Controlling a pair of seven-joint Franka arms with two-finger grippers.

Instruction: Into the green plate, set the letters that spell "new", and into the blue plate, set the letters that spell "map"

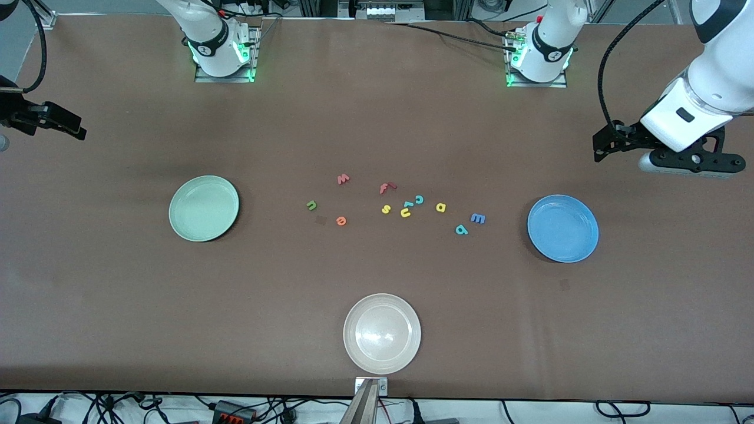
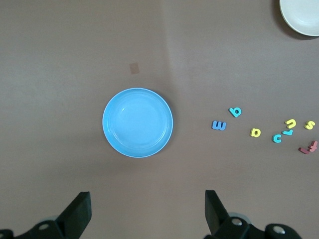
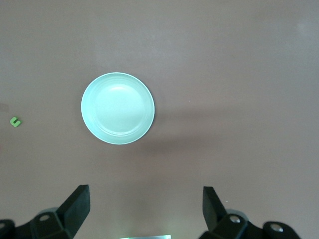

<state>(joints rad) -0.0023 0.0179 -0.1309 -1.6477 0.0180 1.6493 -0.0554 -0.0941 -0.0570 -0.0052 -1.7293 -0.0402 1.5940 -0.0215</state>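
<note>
The letters lie in a loose row mid-table. Toward the green plate are the green n, orange e and salmon-red w. Toward the blue plate are the yellow a, blue m and teal p. Both plates hold nothing. My left gripper hangs open and empty over bare table beside the blue plate. My right gripper hangs open and empty beside the green plate.
Among the letters lie a red f, yellow s, yellow u and teal c. A white-beige plate sits nearer the front camera, close to the table edge.
</note>
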